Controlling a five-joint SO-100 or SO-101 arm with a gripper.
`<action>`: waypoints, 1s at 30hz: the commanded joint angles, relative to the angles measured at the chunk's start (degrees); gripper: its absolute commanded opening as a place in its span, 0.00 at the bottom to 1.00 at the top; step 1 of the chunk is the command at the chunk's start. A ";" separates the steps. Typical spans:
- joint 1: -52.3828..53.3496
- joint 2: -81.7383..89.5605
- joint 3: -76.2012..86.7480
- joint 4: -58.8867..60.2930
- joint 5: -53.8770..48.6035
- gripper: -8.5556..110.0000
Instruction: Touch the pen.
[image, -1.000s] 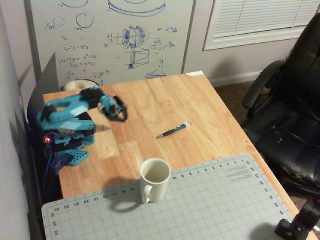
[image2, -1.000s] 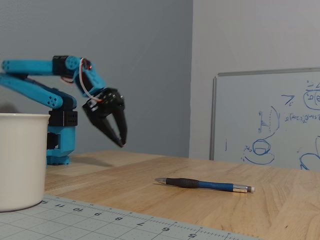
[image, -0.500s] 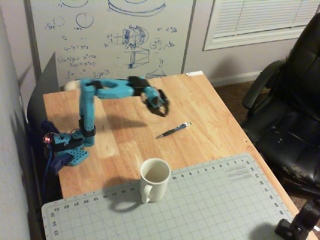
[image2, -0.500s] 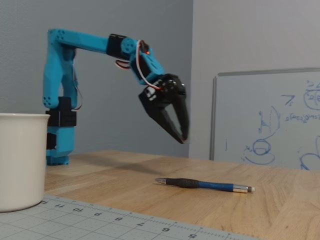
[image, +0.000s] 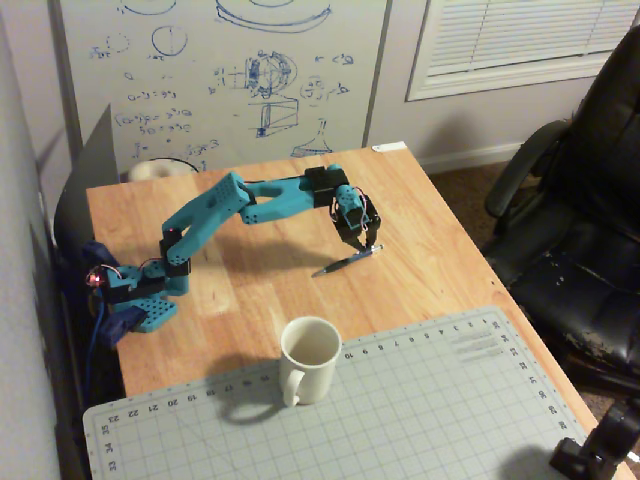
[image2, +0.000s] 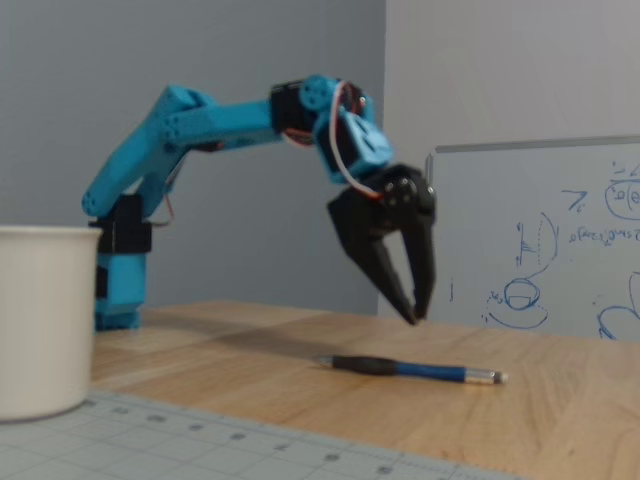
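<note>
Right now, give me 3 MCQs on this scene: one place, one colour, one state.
1. Where does the pen lie?
A. on the bare wood
B. on the cutting mat
C. inside the mug

2. What colour is the arm?
A. red
B. blue
C. white

3. Where is the gripper relative to the pen?
A. clamped on it
B. above it, not touching
C. resting on the mat

Key:
1 A: the pen sits on the tabletop, beyond the mat and the mug.
2 B: its links are bright blue in both fixed views.
3 B: the side view shows a gap between the fingertips and the pen.
</note>
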 joint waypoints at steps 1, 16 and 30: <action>0.18 1.49 -6.77 1.05 -0.70 0.08; -5.19 4.22 3.60 1.05 3.69 0.08; -5.63 10.46 18.19 -9.14 5.62 0.08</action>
